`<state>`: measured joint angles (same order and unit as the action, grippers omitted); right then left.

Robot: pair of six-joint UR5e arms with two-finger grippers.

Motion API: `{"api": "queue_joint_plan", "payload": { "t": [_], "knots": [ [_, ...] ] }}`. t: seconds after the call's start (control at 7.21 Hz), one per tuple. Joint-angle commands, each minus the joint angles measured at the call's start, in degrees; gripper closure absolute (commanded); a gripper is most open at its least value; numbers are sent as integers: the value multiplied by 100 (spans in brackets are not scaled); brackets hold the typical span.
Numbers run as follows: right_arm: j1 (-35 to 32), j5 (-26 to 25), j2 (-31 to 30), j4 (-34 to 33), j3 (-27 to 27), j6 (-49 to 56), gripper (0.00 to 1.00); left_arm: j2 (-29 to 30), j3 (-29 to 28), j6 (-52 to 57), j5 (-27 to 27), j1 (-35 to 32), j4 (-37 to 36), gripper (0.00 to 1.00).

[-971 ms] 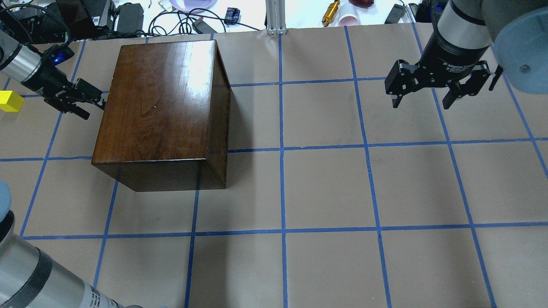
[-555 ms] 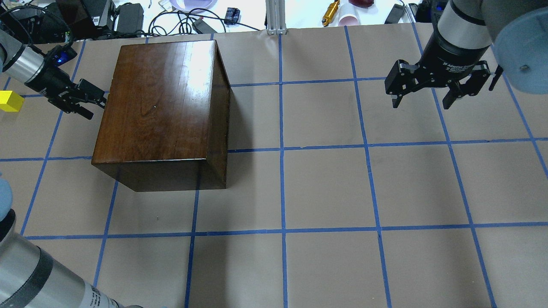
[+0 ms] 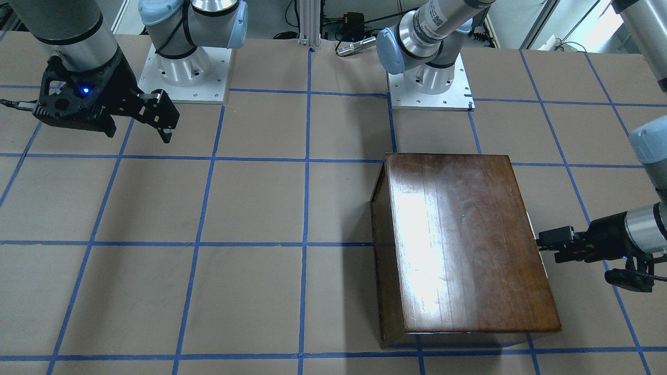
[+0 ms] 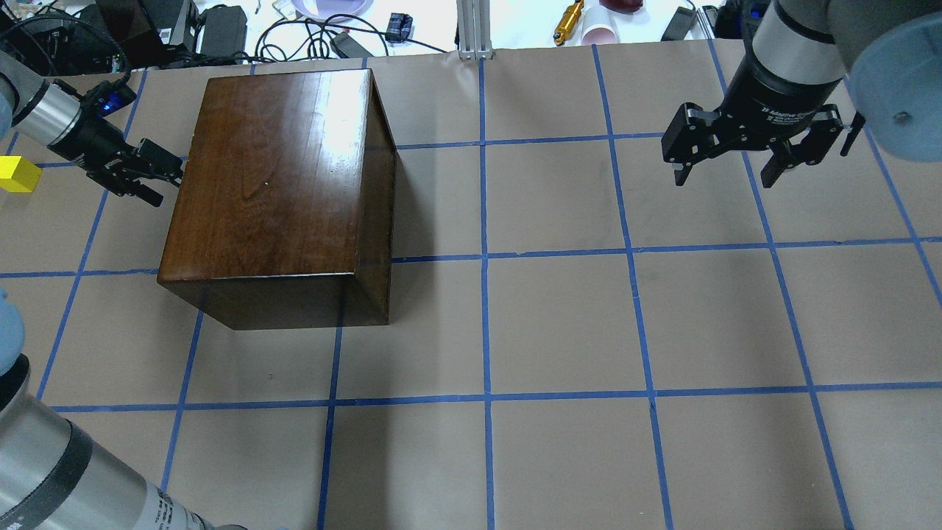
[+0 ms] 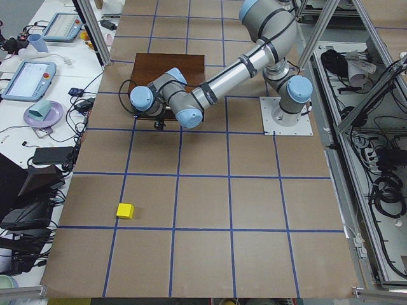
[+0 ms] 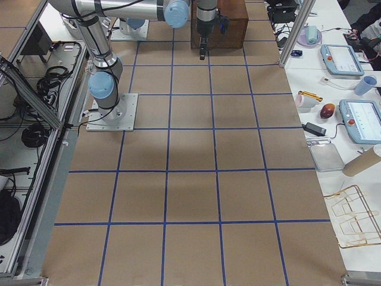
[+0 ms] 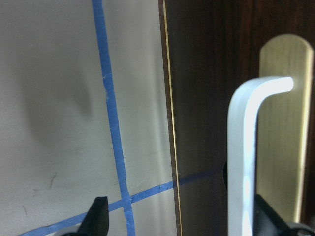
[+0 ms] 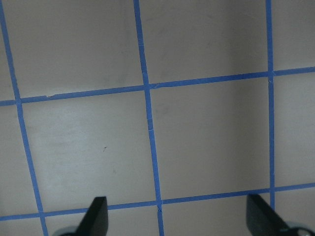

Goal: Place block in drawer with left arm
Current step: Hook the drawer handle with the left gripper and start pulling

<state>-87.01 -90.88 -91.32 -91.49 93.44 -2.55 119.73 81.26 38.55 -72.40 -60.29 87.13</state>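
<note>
Lighting is bright and even from above, so the tabletop (image 4: 559, 324) looks flat with only soft shadows, like the faint dark patch right of the wooden box (image 4: 280, 177), and the yellow block (image 5: 124, 210) barely casts any. The box top has a big white glare streak washing out the grain in the front view. The left wrist cam sits way too close, so the metal pull (image 7: 248, 157) is a soft, overexposed blur.

Glossy dark-brown wooden drawer front (image 7: 206, 98), close up. On it, upright brass backplate (image 7: 295, 123) behind bent silver metal pull (image 7: 243, 157). Left of it, tan paper table surface (image 7: 49, 98) crossed by blue tape lines (image 7: 110, 123). Across its lower part, left gripper (image 7: 183, 217) with black fingertips (image 7: 98, 216) spread apart, pull between them.
</note>
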Motion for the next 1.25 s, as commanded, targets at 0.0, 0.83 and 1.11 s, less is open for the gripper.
{"api": "queue_joint_plan", "payload": {
  "t": [0.0,0.83,1.11],
  "knots": [
    [0,0,0,0,-1,0,0,-2,-22,56,-299,0,-160,0],
    [0,0,0,0,-1,0,0,-2,-101,476,-644,9,-337,0],
    [0,0,0,0,7,0,0,-19,-110,627,-653,18,-285,0]
  ]
}}
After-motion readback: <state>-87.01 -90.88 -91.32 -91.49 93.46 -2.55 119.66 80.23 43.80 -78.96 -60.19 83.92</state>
